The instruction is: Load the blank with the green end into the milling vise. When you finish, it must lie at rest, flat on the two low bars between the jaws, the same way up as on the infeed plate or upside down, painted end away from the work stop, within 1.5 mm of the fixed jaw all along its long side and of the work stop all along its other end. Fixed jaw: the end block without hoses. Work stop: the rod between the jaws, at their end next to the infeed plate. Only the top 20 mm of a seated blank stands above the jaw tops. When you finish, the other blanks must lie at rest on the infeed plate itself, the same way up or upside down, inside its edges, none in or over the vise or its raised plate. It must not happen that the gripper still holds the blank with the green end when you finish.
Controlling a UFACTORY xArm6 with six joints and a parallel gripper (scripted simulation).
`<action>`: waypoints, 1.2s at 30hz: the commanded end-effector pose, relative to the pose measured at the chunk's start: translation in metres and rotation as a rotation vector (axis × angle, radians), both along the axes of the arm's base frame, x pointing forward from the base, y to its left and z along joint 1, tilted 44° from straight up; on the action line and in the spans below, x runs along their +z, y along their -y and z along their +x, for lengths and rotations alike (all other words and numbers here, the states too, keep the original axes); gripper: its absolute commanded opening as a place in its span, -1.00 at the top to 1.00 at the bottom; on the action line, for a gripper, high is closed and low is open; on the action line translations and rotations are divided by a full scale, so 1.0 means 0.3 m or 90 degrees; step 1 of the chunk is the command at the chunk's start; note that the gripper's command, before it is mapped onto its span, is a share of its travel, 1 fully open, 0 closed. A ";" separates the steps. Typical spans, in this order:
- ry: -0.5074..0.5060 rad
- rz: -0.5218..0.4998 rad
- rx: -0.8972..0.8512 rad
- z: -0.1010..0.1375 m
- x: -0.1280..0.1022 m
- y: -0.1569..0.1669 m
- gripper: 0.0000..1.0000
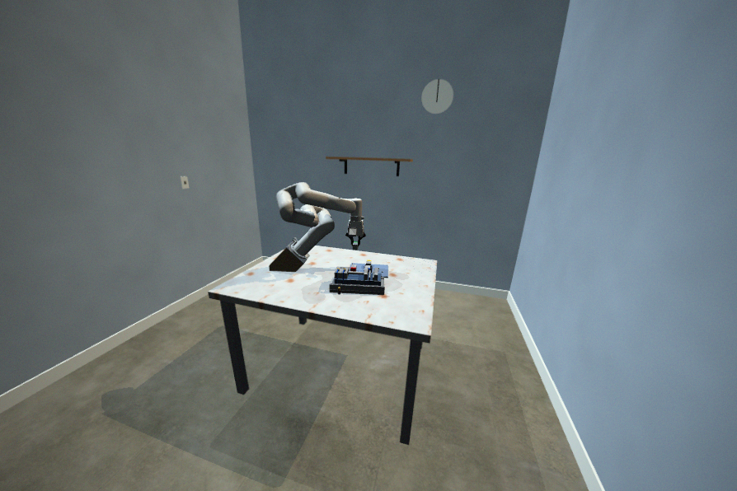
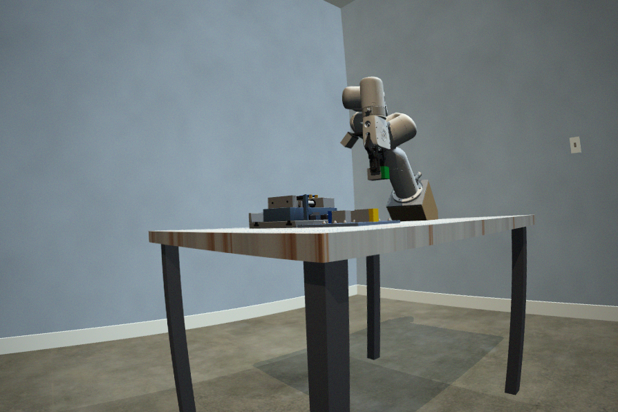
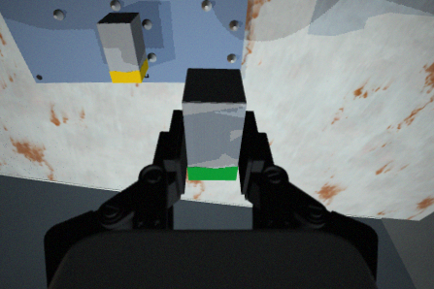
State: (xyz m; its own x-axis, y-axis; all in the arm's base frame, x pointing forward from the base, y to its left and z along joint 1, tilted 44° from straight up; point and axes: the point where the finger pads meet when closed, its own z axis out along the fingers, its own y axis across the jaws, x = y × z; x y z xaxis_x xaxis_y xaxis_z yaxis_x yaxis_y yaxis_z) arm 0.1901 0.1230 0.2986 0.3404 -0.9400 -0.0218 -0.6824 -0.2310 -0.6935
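Observation:
My gripper (image 3: 213, 129) is shut on the grey blank with the green end (image 3: 213, 131), gripping its long sides. It holds the blank high above the table, beyond the near edge of the blue infeed plate (image 3: 131, 39). The green end (image 2: 384, 171) points to the right in the exterior view. The gripper also shows in the top view (image 1: 355, 240). The vise (image 2: 298, 203) stands on its raised plate on the table, lower and apart from the gripper. A blank with a yellow end (image 3: 122, 48) lies on the infeed plate.
The vise and infeed plate (image 1: 359, 276) sit near the middle of the white, rust-stained table. A red-ended piece (image 1: 354, 268) shows there. The arm's brown base block (image 1: 287, 259) stands at the table's left edge, between its corners. The table edge runs below the gripper in the wrist view.

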 end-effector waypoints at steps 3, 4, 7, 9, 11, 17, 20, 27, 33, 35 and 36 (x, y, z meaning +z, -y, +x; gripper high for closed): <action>0.008 -0.017 0.021 0.001 0.004 0.000 1.00; 0.012 -0.027 0.032 0.001 0.003 0.000 1.00; 0.023 -0.055 0.063 0.003 0.002 -0.001 1.00; 0.031 -0.074 0.084 0.004 0.001 -0.001 1.00; 0.038 -0.093 0.105 0.005 0.000 -0.002 1.00; 0.038 -0.093 0.105 0.005 0.000 -0.002 1.00; 0.046 -0.112 0.124 0.005 0.000 -0.002 1.00; 0.072 -0.178 0.198 0.004 0.000 -0.002 1.00; 0.075 -0.188 0.208 0.004 0.000 -0.001 1.00; 0.075 -0.188 0.208 0.004 0.000 -0.001 1.00; 0.079 -0.197 0.217 0.004 0.000 -0.001 1.00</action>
State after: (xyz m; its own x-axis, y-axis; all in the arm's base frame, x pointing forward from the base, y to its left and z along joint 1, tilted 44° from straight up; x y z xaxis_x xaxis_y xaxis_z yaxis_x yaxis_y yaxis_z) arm 0.1914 0.1234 0.2974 0.6031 -0.7433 0.2894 -0.4624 -0.6214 -0.6324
